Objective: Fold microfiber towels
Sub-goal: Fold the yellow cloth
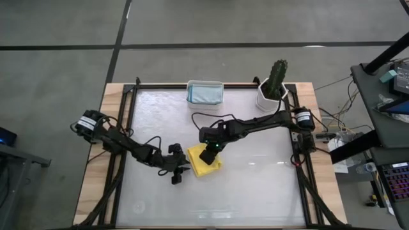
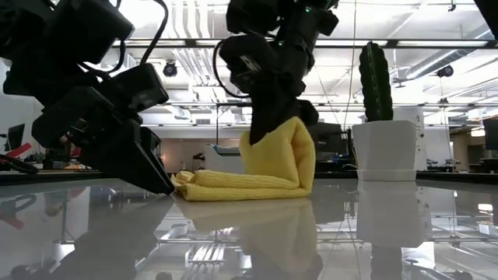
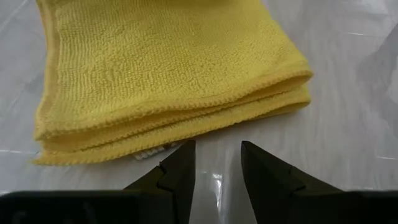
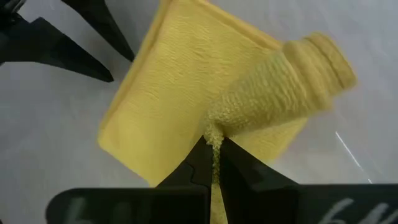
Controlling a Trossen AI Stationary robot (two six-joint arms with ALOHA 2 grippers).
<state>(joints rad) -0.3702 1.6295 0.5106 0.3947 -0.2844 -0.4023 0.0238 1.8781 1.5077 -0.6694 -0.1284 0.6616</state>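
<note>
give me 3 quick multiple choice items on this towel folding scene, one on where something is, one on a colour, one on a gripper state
1. Where does the white tub sit?
A. at the table's far edge, beside the potted cactus
B. under the left arm
C. on the floor

2. What colour is the towel being folded?
A. grey
B. yellow
C. sage green

3. How is the right gripper?
A. open above the table
B. out of sight
C. shut on the towel, lifting one side

Key: 1 A, the high view shows the tub on the far edge left of the cactus. 2 B, every view shows yellow cloth. 3 C, the right wrist view shows the jaws pinching yellow cloth, raised in the low view.
</note>
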